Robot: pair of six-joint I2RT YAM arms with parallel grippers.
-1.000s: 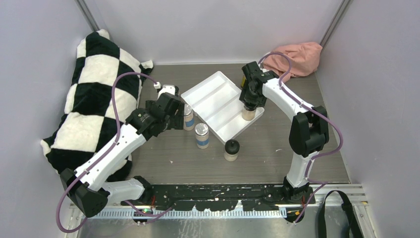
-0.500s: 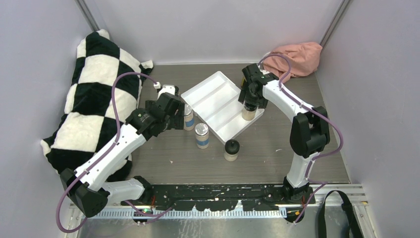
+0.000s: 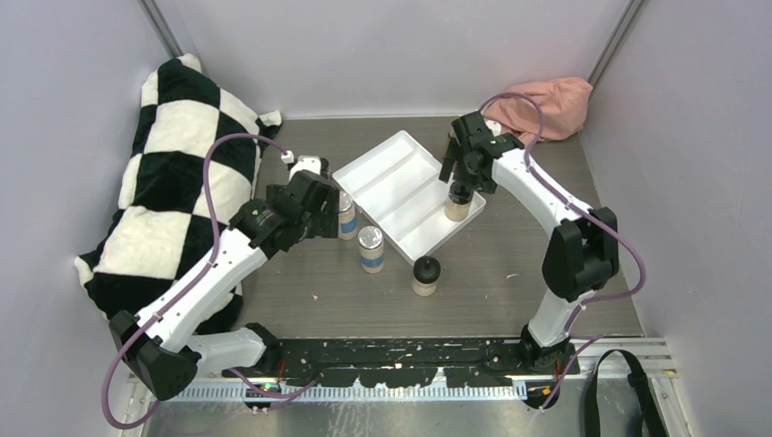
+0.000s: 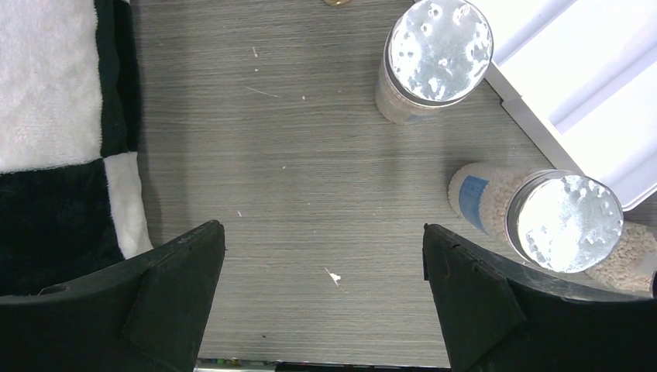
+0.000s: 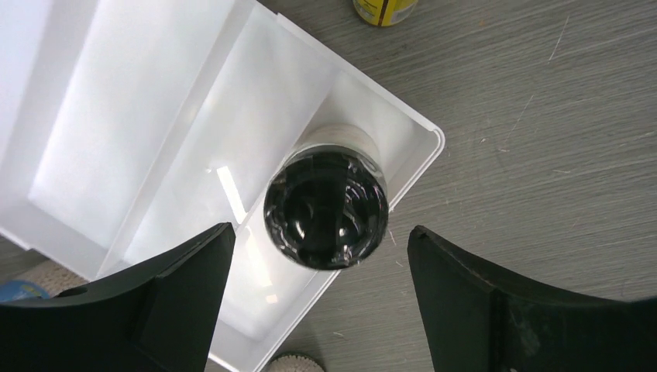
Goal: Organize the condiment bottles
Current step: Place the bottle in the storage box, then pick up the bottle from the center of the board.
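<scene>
The step in hand looked like the setting-down of a tan black-capped jar (image 5: 325, 208) in the white tray (image 3: 393, 182). That jar stood upright in the end corner of the tray's outer lane, on the right arm's side. The right gripper (image 5: 319, 232) hung directly above it, its jaws spread wide with a gap showing on each side of the black cap, holding nothing. By my reading the placing was all but done. The next move called for a straight lift clear of the cap, so the jar was not tipped against the tray wall.

A second tan black-capped jar (image 3: 425, 275) waited on the desk (image 3: 510, 264) just off the tray's near corner, the likely next pick for that arm. Two silver-lidded jars (image 4: 439, 48) stood upright on the desk beside the tray's left edge, apart from each other. The left gripper (image 4: 323, 232) hovered high near them, fully open and empty. Both lids lay off to one side of its jaws, so it would need to shift across before closing on either. A yellow-labelled bottle (image 5: 385, 9) stood on the desk beyond the tray, only partly in view.

The desk was grey wood-grain, flecked with small pale crumbs and scratches. Plain pale walls closed it in on three sides. A black-and-white checked cushion (image 3: 173, 182) filled the left side, and a pink cloth (image 3: 546, 102) lay bunched in the far right corner.
</scene>
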